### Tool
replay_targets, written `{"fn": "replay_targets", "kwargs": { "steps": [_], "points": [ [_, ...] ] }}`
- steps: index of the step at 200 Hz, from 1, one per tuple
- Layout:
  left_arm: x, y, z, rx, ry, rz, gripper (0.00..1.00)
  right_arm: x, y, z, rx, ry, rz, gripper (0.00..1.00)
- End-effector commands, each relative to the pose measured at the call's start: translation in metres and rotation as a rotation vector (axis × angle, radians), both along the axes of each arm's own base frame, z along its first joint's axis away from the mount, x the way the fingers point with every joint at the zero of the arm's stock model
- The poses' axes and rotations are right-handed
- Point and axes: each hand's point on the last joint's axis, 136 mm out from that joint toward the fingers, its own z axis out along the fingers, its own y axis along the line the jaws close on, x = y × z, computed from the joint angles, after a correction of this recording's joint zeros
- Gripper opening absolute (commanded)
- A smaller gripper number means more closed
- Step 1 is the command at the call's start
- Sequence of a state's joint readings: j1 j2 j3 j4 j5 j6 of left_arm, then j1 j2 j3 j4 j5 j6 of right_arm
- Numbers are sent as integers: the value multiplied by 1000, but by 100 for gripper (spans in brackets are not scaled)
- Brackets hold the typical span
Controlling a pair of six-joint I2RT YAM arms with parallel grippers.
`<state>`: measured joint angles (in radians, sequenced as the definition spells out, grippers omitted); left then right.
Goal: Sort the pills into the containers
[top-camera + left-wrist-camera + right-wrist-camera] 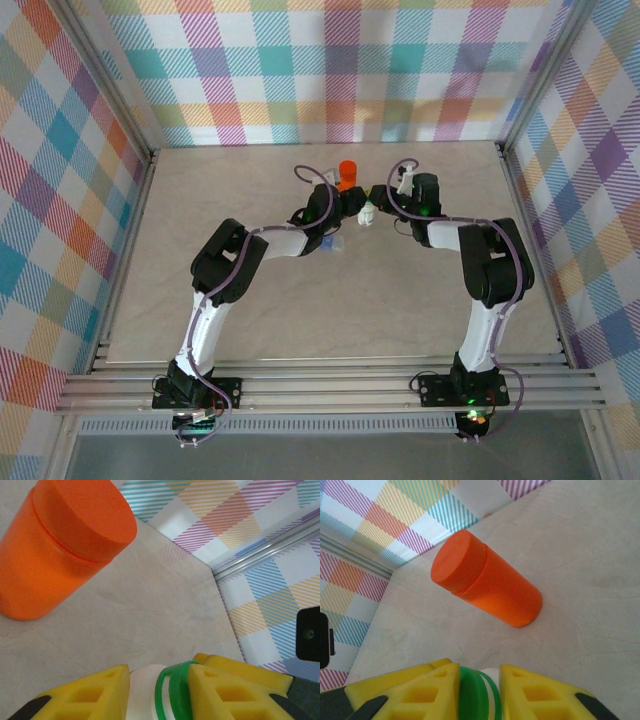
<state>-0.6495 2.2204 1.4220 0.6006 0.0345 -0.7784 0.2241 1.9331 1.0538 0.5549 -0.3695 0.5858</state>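
**Two arms at a pill bottle, mid-worktop.** Left gripper (159, 670): jaws opening around the white green-capped bottle (144, 686), yellow pads on either side of the white body where it meets the cap. Right gripper (480, 671): jaws part open from the opposite side around the green cap (471, 690). In the top view the two grippers meet nose to nose, with the bottle between them, and it appears to stand on the worktop (150, 605).

An orange bottle (347, 172), capped, stands on the worktop just beyond the grippers. A pale-blue piece near the left forearm, most likely the pill-box strip (333, 243), lies on the near side of the grippers. No pills can be made out; they are presumably inside a bottle.

*Likely step:* uncapping, with nothing sorted yet.

*Hazards:*
- The two grippers sit very close together, so any twist may make the pads of one gripper foul those of the other.
- A cap that releases suddenly could jolt the bottle and scatter pills across the worktop, away from the strip.
- A weak hold on the smooth body could let the bottle turn with the cap.
- A swing of the left forearm could push the strip.
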Motion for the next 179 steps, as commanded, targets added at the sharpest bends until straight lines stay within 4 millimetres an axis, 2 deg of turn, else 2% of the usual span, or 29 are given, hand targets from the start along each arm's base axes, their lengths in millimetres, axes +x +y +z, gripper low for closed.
{"fn": "replay_targets", "kwargs": {
  "steps": [1, 38, 59, 88, 111, 131, 150, 179],
  "points": [
    [-37, -12, -62, 95, 222, -136, 37, -21, -5, -41, -69, 218, 16, 29],
    [-33, -16, -29, 66, 184, -151, 39, -15, -14, -9, -136, 176, 1, 38],
    [-31, -13, -7, 54, 157, -144, 43, -15, -18, 7, -186, 152, 10, 42],
    [-29, 4, 17, 73, 145, -97, 61, -18, -25, 17, -294, 165, 37, 54],
    [-32, 24, 37, 69, 106, -61, 67, -20, -29, 28, -355, 151, 52, 60],
    [-38, 42, 55, 84, 69, -39, 69, -25, -24, 30, -402, 165, 110, 64],
    [-49, 60, 70, 135, 34, -16, 71, -29, -18, 21, -482, 200, 147, 66],
    [-67, 89, 75, 221, 10, 30, 73, -33, -6, 4, -557, 240, 183, 69]
  ]
}}
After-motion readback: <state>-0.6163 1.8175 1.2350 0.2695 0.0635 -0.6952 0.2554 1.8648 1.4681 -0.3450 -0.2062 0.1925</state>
